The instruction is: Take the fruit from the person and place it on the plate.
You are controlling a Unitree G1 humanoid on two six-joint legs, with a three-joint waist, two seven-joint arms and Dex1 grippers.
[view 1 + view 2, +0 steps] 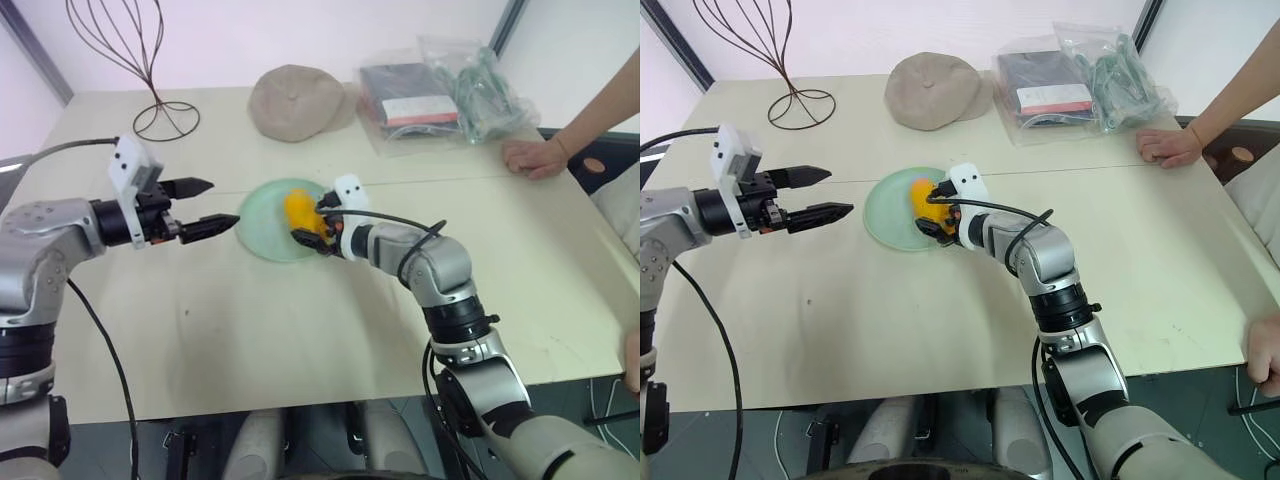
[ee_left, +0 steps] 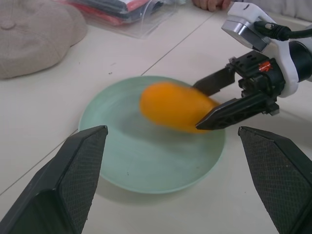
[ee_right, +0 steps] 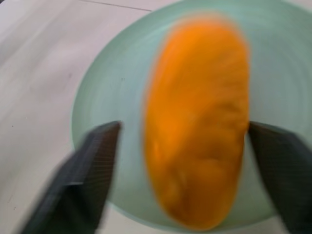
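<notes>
From the head cameras we see the fruit (image 1: 299,212) on the pale green plate (image 1: 258,228) at the middle of the table (image 1: 300,340), with the right gripper (image 1: 318,226) right at its near end — one black finger on each side of it. The left gripper (image 1: 200,206) hangs just beside the plate's left rim, fingers spread and empty. At the far right edge of the table the person's hand (image 1: 534,157) rests flat, well apart from the plate, beside a clear bag (image 1: 440,95) and a beige cap (image 1: 296,101). In the left wrist view we find the fruit lying across the plate's middle, blurred, the right gripper's two fingers parted around its end; whether they touch it we cannot tell. In the right wrist view the fruit sits lengthwise between the two spread fingers (image 3: 92,175) — a strip of green plate shows between the left finger and the fruit.
</notes>
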